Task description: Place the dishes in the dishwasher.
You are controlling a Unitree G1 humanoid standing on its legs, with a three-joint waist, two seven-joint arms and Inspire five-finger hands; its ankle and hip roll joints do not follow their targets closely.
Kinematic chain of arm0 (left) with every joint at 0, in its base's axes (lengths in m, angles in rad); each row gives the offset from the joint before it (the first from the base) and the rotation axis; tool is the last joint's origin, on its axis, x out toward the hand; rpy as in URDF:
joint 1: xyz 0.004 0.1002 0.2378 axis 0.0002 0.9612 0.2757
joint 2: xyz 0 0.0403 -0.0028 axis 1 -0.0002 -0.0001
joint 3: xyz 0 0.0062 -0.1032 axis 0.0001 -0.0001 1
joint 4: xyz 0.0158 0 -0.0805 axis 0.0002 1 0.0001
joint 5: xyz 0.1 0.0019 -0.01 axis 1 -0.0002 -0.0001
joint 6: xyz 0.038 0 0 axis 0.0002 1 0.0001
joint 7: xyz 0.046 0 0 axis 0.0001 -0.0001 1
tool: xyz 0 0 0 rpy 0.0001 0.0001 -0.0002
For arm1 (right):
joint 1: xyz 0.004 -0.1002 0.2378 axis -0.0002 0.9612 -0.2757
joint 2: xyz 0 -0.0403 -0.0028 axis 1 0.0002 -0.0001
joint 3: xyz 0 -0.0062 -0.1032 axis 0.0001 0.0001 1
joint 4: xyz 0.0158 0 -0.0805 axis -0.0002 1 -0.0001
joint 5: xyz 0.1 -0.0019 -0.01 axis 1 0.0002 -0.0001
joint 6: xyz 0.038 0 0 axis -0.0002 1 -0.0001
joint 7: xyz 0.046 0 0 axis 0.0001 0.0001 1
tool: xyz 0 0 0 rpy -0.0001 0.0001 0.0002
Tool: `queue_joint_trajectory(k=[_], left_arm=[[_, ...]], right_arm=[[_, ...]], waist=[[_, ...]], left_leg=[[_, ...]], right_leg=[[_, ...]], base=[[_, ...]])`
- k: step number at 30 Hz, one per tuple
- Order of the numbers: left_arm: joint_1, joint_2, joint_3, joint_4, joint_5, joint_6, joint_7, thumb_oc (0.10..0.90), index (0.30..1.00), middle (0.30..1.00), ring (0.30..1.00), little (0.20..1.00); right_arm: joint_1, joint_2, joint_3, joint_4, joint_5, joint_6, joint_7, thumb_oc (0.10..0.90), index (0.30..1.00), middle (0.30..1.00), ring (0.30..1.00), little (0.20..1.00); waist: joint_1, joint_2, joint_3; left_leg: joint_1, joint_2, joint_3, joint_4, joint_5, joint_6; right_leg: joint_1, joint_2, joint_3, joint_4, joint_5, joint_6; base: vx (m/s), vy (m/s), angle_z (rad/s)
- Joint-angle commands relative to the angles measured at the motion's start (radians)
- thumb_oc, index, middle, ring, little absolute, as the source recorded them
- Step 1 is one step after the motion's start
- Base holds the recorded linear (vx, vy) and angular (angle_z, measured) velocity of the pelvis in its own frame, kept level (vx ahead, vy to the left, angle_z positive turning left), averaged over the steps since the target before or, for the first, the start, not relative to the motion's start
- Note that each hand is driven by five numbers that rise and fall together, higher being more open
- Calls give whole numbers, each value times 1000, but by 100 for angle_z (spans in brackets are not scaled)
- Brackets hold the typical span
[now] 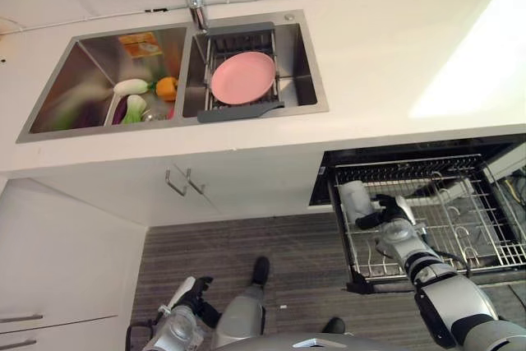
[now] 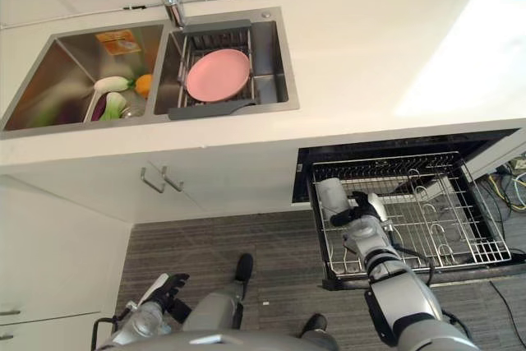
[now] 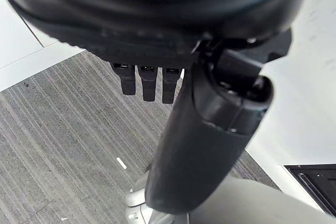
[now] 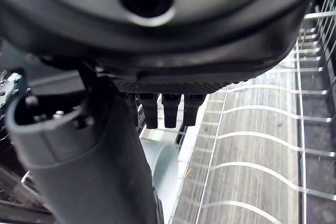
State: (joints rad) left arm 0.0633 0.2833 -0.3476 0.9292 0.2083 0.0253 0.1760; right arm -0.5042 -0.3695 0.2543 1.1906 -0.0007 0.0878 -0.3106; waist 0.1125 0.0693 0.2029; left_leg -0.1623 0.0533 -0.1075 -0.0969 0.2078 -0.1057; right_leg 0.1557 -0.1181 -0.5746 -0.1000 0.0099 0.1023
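Here a pink plate (image 1: 242,77) is seen lying on a wire rack (image 1: 215,55) in the sink's (image 1: 304,80) right basin, vegetables (image 1: 136,96) in the left. A grey cup (image 1: 356,200) is let go by the right hand (image 1: 386,219) on the pulled-out dishwasher rack (image 1: 485,228). The left hand (image 1: 191,293) hangs relaxed and empty over the striped floor (image 1: 205,252).

one pink plate (image 1: 242,77), one grey cup (image 1: 355,201), two racks (image 1: 460,228)

White countertop (image 1: 386,63), steel double sink (image 1: 306,63) set in it
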Motion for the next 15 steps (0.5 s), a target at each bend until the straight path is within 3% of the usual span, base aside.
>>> queue_joint_trajectory(k=[1,6,11,12,15], left_arm=[[4,19,-40,41,31,-7,24,800,900,900,900,900],[10,11,-19,67,25,2,27,800,900,900,900,900],[12,-13,36,126,13,23,46,800,900,900,900,900],[8,-31,74,174,0,36,55,800,900,900,900,900],[12,-59,125,242,-37,52,71,800,900,900,900,900]], right_arm=[[-21,-101,-21,-54,-54,-25,-71,800,900,900,900,900],[0,-81,-27,-142,-37,-36,-73,800,900,900,900,900],[158,-51,-104,-481,28,-93,-85,800,900,900,900,900],[245,-33,-144,-614,46,-116,-82,800,900,900,900,900],[367,-3,-191,-765,70,-141,-74,800,900,900,900,900]], waist=[[-6,11,-60],[-19,2,-67],[-49,-6,-76],[-69,-9,-78],[-88,-10,-83]], left_leg=[[83,57,80,10,-129,-59],[125,69,119,10,-149,-51],[158,81,151,10,-161,-41],[167,86,158,10,-166,-37],[184,93,170,10,-172,-32]], right_leg=[[-29,-59,67,13,-79,43],[-26,-55,117,13,-79,42],[-27,-45,158,13,-80,41],[-29,-41,175,13,-81,39],[-29,-34,199,15,-84,38]], base=[[40,-1,-18],[34,2,-35],[30,-15,-33],[24,-12,-22],[48,-22,-29]])
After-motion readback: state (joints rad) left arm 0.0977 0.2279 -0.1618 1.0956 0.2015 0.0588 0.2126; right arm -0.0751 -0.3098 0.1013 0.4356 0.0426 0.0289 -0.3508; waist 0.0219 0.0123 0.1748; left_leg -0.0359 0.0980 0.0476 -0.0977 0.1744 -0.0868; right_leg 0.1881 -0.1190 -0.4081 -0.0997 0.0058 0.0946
